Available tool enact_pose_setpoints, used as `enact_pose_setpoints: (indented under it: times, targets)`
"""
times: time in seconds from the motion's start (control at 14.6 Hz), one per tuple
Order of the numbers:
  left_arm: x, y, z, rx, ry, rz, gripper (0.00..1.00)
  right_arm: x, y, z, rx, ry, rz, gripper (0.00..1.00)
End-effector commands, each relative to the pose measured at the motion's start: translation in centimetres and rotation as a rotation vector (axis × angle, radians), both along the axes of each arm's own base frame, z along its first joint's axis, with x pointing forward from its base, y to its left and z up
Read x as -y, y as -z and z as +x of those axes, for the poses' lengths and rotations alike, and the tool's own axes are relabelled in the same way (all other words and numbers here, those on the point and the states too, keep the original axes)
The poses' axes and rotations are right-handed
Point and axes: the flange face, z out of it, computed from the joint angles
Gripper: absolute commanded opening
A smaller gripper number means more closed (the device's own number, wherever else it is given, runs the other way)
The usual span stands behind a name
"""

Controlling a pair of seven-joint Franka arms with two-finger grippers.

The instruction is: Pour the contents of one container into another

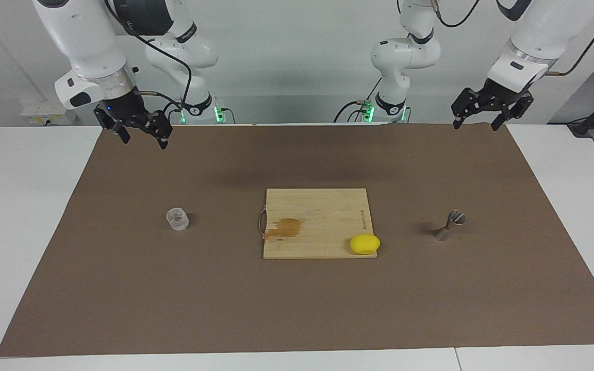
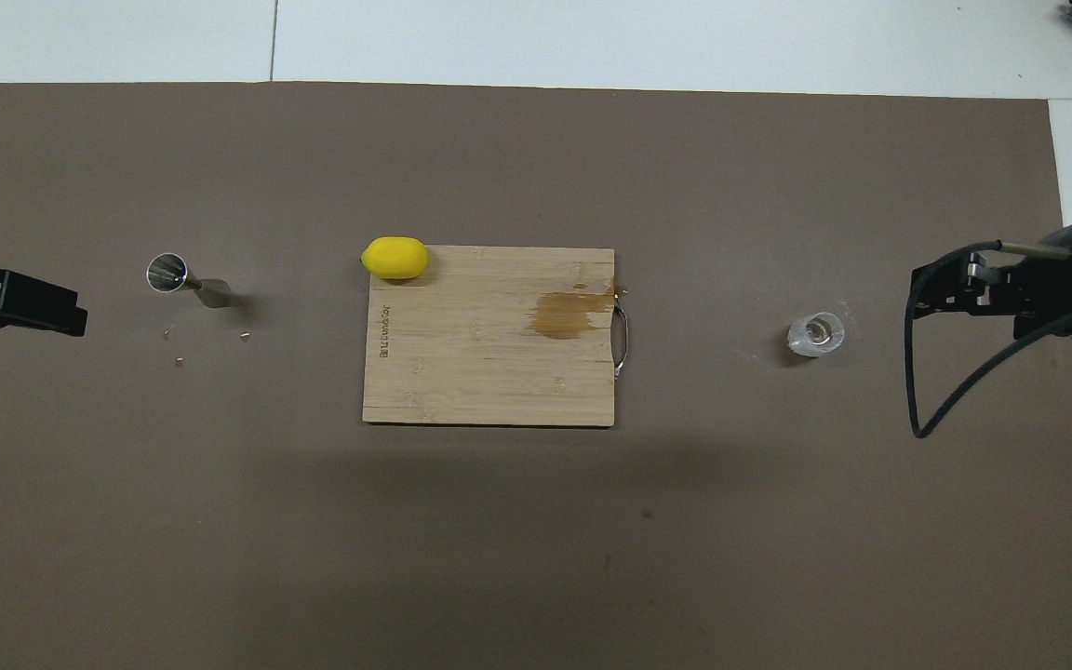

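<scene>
Lemon (image 1: 364, 243) on board | tumbler (image 1: 177, 219) contents unclear | left end effector (image 1: 481, 121), right end effector (image 1: 141, 135) spread

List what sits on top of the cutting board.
A yellow lemon rests on the wooden cutting board, at its corner farthest from the robots toward the left arm's end. A brownish stain marks the wood. The board's underside is hidden.

Glass tumbler (image 1: 177, 219): small, clear, faceted, upright on the brown mat (image 1: 121, 288) toward the right arm's end, well apart from the cutting board (image 1: 317, 206). Contents not discernible. Metal jigger (image 1: 449, 225): silvery, hourglass-shaped, upright on the mat toward the left arm's end, open cone up. The board lies between the two.
</scene>
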Motion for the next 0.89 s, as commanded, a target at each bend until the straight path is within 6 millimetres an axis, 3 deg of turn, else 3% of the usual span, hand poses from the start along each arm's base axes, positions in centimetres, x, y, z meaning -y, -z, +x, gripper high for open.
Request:
enact_pose_setpoints:
  times: [0.0, 0.82]
  targets:
    - [-0.2, -0.2, 0.2, 0.000, 0.006, -0.014, 1.00, 0.4, 0.0, -0.6, 0.007, -0.004, -0.005, 1.00]
    - [1.8, 1.8, -0.2, 0.000, 0.035, -0.010, 1.00, 0.4, 0.0, -0.8, -0.007, -0.013, -0.006, 1.00]
